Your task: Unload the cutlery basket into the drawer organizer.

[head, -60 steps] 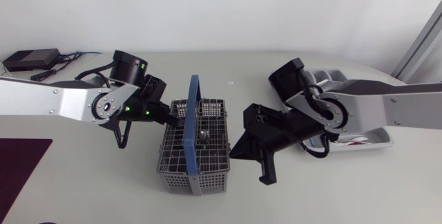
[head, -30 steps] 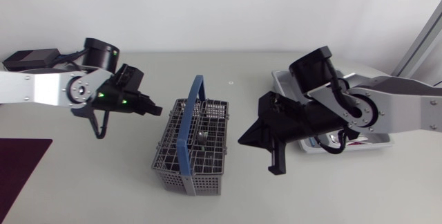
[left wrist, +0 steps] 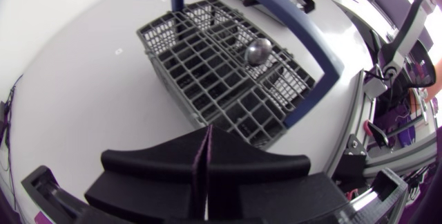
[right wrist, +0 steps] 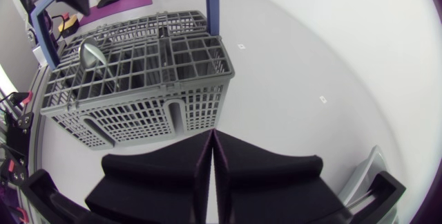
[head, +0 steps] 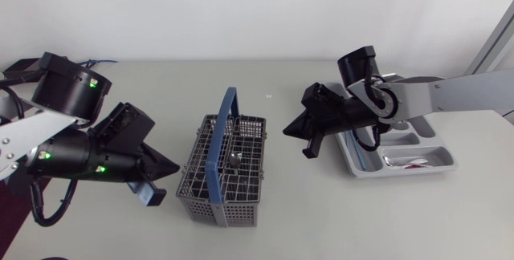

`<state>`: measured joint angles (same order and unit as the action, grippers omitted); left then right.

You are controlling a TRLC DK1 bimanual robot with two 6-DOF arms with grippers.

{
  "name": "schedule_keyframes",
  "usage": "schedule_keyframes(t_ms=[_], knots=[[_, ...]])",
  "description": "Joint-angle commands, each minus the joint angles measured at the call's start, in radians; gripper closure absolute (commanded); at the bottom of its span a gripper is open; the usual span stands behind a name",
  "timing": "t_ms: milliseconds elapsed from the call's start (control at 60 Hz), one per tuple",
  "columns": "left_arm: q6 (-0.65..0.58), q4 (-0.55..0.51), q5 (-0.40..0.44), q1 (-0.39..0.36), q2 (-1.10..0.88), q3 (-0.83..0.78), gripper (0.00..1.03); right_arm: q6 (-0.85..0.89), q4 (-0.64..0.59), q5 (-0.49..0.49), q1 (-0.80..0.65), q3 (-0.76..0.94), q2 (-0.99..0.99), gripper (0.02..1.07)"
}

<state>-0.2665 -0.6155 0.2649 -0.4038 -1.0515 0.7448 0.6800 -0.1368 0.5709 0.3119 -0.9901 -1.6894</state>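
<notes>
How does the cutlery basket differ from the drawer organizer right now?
The cutlery basket is a tall grey grid with a blue arched handle; the drawer organizer is a shallow solid-walled tray without one. The basket stands mid-table; the organizer lies at the right, partly under the right arm. The basket holds a spoon bowl-up; the organizer's near compartment holds something shiny lying flat. Both rest on the table.
</notes>
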Motion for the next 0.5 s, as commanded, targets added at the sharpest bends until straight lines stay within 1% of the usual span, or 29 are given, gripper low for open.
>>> schedule_keyframes(t_ms=[0, 100, 200, 250, 367, 483], knots=[[-0.019, -0.039, 0.016, -0.047, 0.019, -0.033, 1.00, -0.039, 0.019, -0.003, -0.005, -0.047, -0.052, 1.02], [-0.017, -0.072, 0.016, -0.086, 0.021, -0.035, 1.00, -0.045, 0.020, -0.005, -0.004, -0.084, -0.087, 1.02], [-0.019, -0.104, 0.016, -0.099, 0.025, -0.035, 1.00, -0.050, 0.020, -0.006, -0.005, -0.111, -0.113, 1.02], [-0.019, -0.125, 0.016, -0.121, 0.031, -0.041, 1.00, -0.051, 0.020, -0.008, -0.005, -0.124, -0.125, 1.02], [-0.019, -0.150, 0.028, -0.153, 0.038, -0.061, 1.00, -0.057, 0.022, -0.011, -0.005, -0.157, -0.158, 1.02], [-0.014, -0.148, 0.039, -0.185, 0.030, -0.084, 1.00, -0.065, 0.028, -0.017, -0.004, -0.196, -0.197, 1.02]])
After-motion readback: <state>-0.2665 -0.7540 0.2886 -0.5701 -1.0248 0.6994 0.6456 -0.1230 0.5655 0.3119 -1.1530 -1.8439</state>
